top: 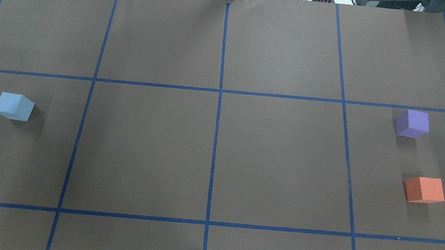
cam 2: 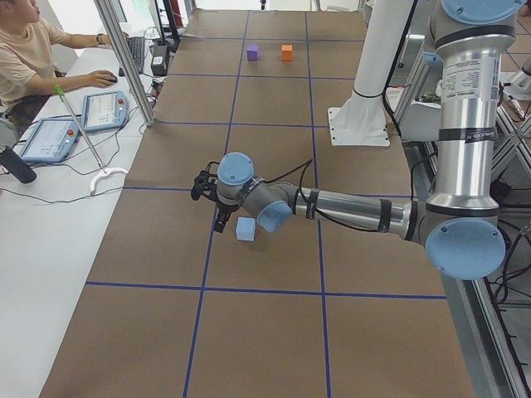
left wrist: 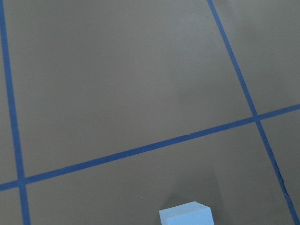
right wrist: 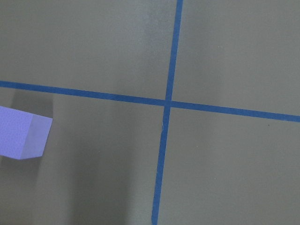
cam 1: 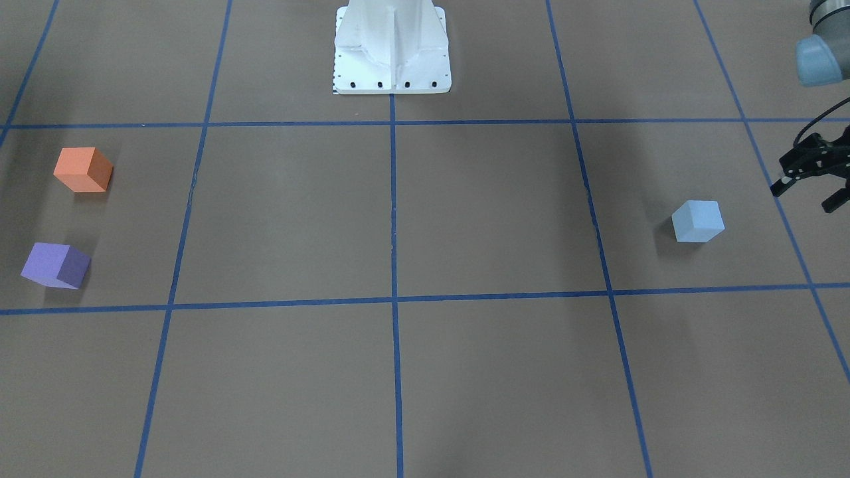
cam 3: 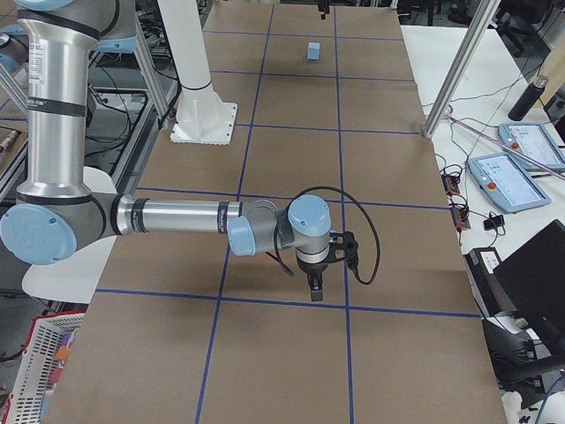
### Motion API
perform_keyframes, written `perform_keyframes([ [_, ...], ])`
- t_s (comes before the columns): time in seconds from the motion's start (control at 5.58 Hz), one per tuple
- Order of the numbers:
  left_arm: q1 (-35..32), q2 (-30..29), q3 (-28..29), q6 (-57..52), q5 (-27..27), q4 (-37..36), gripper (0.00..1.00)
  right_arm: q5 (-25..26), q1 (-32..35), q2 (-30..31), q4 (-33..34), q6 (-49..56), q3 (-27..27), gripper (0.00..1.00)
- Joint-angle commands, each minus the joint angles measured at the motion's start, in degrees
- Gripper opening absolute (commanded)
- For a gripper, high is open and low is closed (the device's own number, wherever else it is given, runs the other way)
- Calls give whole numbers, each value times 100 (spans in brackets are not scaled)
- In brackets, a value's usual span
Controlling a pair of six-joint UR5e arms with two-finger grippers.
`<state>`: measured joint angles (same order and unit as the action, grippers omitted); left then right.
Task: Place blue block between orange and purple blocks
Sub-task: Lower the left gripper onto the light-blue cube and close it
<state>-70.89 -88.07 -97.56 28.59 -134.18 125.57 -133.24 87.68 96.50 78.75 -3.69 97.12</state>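
The light blue block (cam 1: 697,221) sits on the table on my left side; it also shows in the overhead view (top: 14,106) and at the bottom edge of the left wrist view (left wrist: 186,214). The orange block (cam 1: 83,169) and the purple block (cam 1: 56,265) sit apart on my right side, with a gap between them. My left gripper (cam 1: 801,199) hovers open and empty just beyond the blue block. My right gripper (cam 3: 316,287) shows only in the exterior right view, near the purple block (right wrist: 21,138); I cannot tell whether it is open or shut.
The white robot base (cam 1: 392,50) stands at the middle of the table's robot side. Blue tape lines divide the brown table (top: 212,148) into squares. An operator (cam 2: 25,58) sits at a side bench with tablets.
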Motion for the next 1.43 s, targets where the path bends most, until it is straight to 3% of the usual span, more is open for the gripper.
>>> perform_keyframes([
  [0.0,792,0,44,864,732,152,100,9,4,0,-1,0,0,100],
  [0.54,1375,9,342,1052,1490,109,100,0,4,0,8,0,0,100],
  [1.25,1621,9,343,1270,1526,117,98,0,4,0,8,0,-61,100],
])
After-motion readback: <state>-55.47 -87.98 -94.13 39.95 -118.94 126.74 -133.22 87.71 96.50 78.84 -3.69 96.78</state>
